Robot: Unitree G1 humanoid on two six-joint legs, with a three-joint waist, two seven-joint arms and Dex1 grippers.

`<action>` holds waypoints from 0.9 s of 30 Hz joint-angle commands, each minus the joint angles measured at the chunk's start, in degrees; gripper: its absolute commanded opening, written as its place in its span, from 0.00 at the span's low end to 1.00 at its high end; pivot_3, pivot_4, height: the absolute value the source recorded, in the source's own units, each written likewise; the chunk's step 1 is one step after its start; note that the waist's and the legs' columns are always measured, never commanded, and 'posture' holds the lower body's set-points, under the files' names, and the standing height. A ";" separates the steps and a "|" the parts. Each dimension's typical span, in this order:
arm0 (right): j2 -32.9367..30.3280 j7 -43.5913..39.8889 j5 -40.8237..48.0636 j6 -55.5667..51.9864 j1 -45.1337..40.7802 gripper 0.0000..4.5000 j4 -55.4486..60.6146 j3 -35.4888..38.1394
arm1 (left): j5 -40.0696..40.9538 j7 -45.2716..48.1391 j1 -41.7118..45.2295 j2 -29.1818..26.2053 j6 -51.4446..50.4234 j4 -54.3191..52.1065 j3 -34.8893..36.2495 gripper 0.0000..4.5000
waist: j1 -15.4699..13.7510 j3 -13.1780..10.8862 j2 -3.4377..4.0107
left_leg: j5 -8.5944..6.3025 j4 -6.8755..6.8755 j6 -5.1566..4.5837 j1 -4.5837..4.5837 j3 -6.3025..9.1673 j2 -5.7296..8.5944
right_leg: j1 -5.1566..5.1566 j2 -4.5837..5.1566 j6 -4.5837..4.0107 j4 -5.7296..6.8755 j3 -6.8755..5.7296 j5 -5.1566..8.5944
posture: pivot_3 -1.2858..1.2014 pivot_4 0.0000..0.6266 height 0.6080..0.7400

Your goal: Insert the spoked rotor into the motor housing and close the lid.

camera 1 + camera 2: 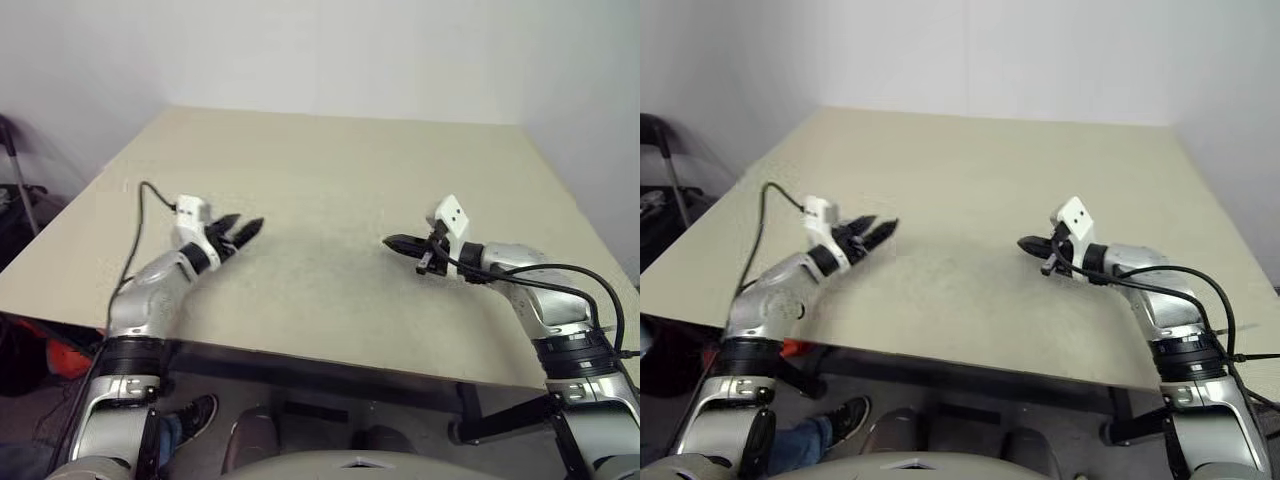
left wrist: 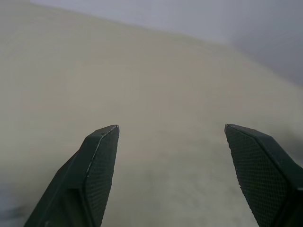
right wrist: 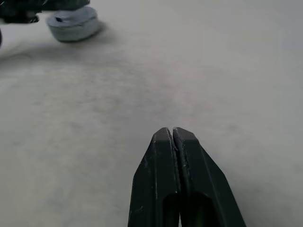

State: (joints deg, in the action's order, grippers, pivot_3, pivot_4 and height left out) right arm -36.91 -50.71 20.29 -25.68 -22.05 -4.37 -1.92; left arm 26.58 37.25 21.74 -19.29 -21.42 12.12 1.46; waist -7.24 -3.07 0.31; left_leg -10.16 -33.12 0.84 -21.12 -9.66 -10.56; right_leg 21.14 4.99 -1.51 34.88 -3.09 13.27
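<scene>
Beige table (image 1: 330, 180); left pincer (image 1: 240, 232) spread, right pincer (image 1: 392, 242) apparently closed.

The right gripper (image 3: 173, 135) has its two black fingers pressed together over a pale desk (image 3: 199, 71). Far across the desk, part of a grey robot arm (image 3: 73, 23) shows.
</scene>
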 commanded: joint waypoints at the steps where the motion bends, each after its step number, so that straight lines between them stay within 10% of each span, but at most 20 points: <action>1: 0.45 0.26 1.00 3.04 -1.03 0.20 -1.52 4.16 | -2.68 2.40 0.14 0.64 2.80 -2.21 -2.68 0.85 | 0.16 0.00 0.00 | 0.00 -0.03 -0.01 -0.01 -0.05 0.00 | 0.02 0.00 -0.06 0.00 0.01 -0.03 | 0.52 0.00 1.00; 12: -1.12 -3.11 0.70 1.86 3.86 1.00 1.99 4.02 | -3.11 6.13 0.92 0.78 1.52 -0.77 -2.99 0.85 | 0.09 0.01 0.06 | -0.27 -0.17 -0.47 -0.01 -0.17 -0.17 | 0.03 -0.09 -0.28 0.02 0.00 -0.04 | 0.52 0.00 1.00; 27: -1.47 -5.19 -1.04 1.77 4.91 1.00 3.80 2.54 | -2.44 14.31 -0.24 -1.81 -3.97 -5.68 -5.18 0.85 | 0.16 0.04 0.14 | -0.29 -0.18 -0.51 0.04 -0.22 -0.18 | 0.03 -0.08 -0.29 0.03 0.02 -0.03 | 0.52 0.00 1.00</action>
State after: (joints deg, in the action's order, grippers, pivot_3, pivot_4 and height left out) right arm -38.36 -56.00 19.19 -25.02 -15.47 -1.57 0.27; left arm 23.48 50.90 20.58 -20.62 -25.36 8.75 -4.12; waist -7.08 -3.04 0.46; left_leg -10.45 -33.30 0.33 -21.09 -9.88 -10.74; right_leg 21.17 4.91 -1.80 34.90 -3.07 13.24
